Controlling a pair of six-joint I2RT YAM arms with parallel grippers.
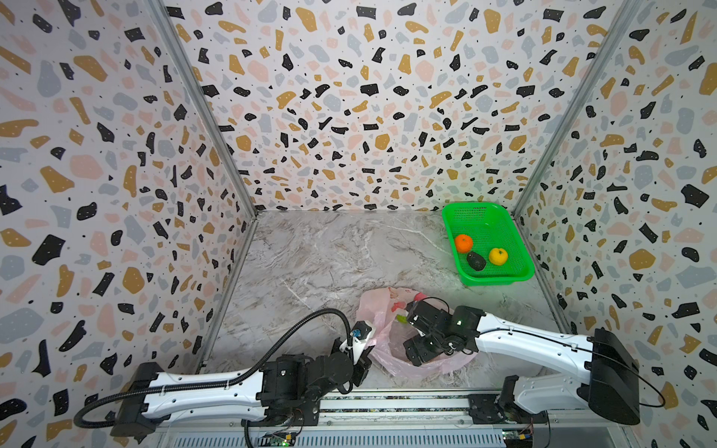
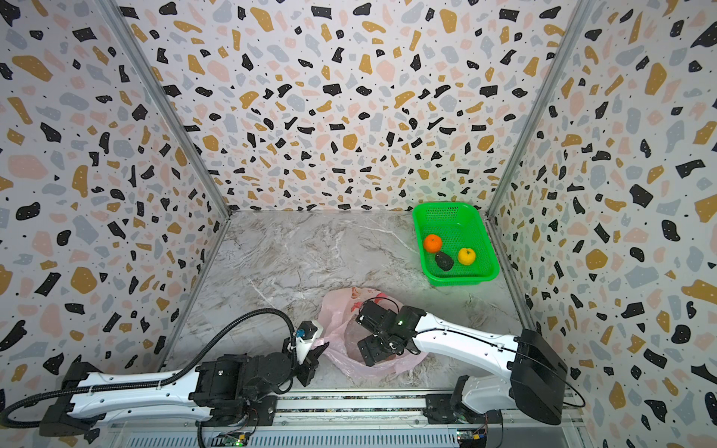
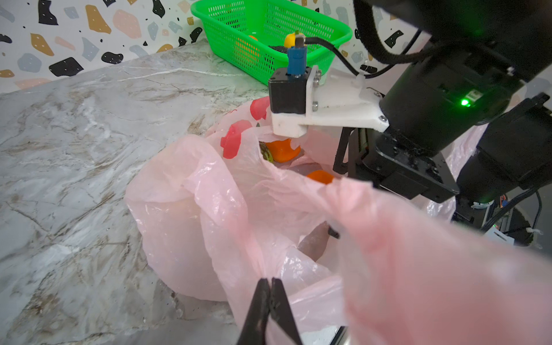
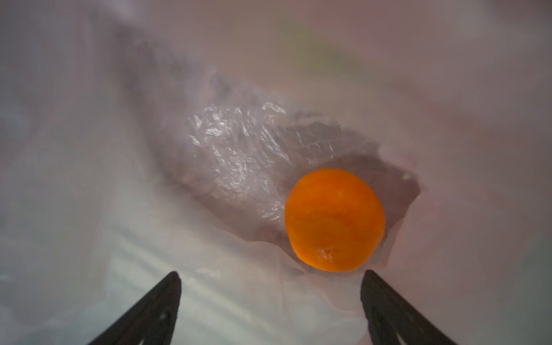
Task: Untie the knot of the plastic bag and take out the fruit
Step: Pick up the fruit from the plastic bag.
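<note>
Left wrist view: the left gripper [image 3: 270, 280] is seen pinched tight on a fold of the plastic bag [image 3: 209, 209], with the marble table [image 3: 74, 149] stretching away beside it. In the right wrist view, the right gripper [image 4: 270, 276] is spread wide inside the bag with nothing held. An orange tangerine [image 4: 334, 219] is spotted just ahead, nearer one finger.

The left arm [image 1: 201, 391] stretched low and nearly level toward the middle, forearm turned inward, and the left tool [image 3: 268, 282] was clamped tight on a fold of the plastic bag [image 3: 185, 185]. The right arm [image 1: 535, 343] reached in from the opposite side, wrist pitched downward. The right tool [image 4: 270, 277] had its jaws spread wide with nothing between them.
</note>
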